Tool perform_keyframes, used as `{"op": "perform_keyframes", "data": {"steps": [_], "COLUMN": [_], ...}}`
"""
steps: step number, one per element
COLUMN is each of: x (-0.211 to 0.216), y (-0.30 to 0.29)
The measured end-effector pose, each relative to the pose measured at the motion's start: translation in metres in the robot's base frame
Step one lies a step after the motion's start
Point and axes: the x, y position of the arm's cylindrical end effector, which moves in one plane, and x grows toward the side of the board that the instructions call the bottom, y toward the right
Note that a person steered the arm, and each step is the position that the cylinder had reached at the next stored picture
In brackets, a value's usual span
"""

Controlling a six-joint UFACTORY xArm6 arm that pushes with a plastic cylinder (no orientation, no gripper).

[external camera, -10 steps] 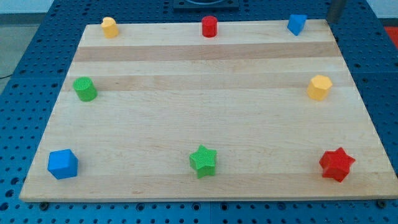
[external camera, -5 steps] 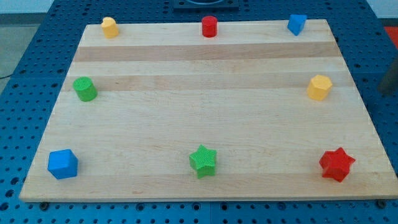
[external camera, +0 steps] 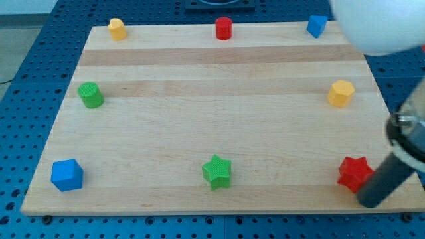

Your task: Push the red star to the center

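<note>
The red star (external camera: 353, 172) lies near the board's bottom right corner. My tip (external camera: 367, 202) is at the end of the dark rod that comes in from the view's right. It rests just below and to the right of the red star, touching or almost touching it, and the rod covers the star's right edge.
Wooden board (external camera: 219, 119) on a blue pegboard. Green star (external camera: 217, 171) at bottom middle, blue cube (external camera: 67, 174) bottom left, green cylinder (external camera: 91, 95) left, yellow block (external camera: 117, 28) top left, red cylinder (external camera: 224, 28) top middle, blue block (external camera: 317, 25) top right, yellow hexagon (external camera: 341, 93) right. White arm body (external camera: 378, 23) at top right.
The arm has swung in from the view's right, and the rod's tip now sits by the red star. The star has shifted slightly to the left.
</note>
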Motion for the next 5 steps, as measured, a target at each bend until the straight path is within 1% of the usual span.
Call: {"op": "perform_keyframes", "data": {"steps": [2, 3, 4, 5], "x": [-0.078, -0.104, -0.126, -0.156], "y": [-0.001, -0.018, -0.056, -0.073]}}
